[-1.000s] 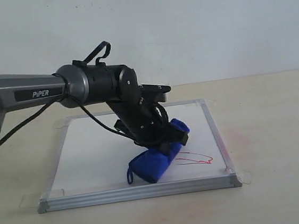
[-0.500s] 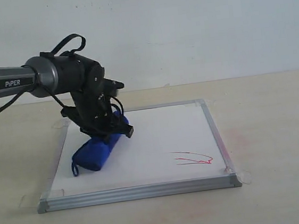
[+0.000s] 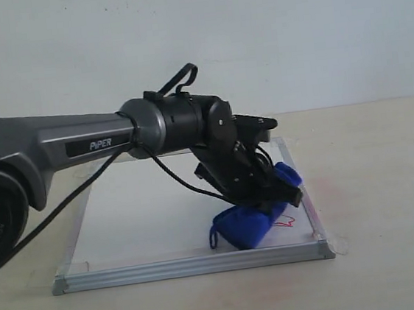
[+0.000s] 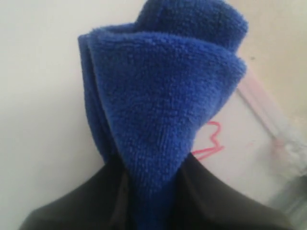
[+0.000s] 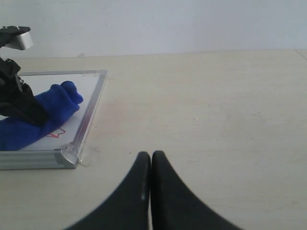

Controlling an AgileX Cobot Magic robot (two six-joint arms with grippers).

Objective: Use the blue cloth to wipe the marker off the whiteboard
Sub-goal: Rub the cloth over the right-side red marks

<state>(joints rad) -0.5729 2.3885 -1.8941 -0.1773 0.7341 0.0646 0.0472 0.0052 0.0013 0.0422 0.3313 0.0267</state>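
Observation:
The whiteboard (image 3: 146, 213) lies flat on the table, silver-framed. My left gripper (image 3: 265, 195) is shut on the blue cloth (image 3: 255, 220), pressing the roll onto the board's near right corner. Only a short red scrap of the marker (image 3: 284, 223) shows beside the cloth; the remainder is hidden under it. In the left wrist view the blue cloth (image 4: 163, 105) fills the jaws, with the red marker (image 4: 211, 143) squiggle beside it. My right gripper (image 5: 151, 155) is shut and empty, well above the bare table, right of the board; the blue cloth (image 5: 38, 120) and whiteboard (image 5: 88, 120) rim show from there.
The left arm (image 3: 65, 144) stretches across the board from the left. A faint pinkish smear (image 3: 336, 189) marks the table just right of the frame. A plain wall stands behind the wooden table (image 3: 380, 181).
The left gripper swept the cloth from the board's middle to its far left, then back across to the near right corner. Most of the red line no longer shows.

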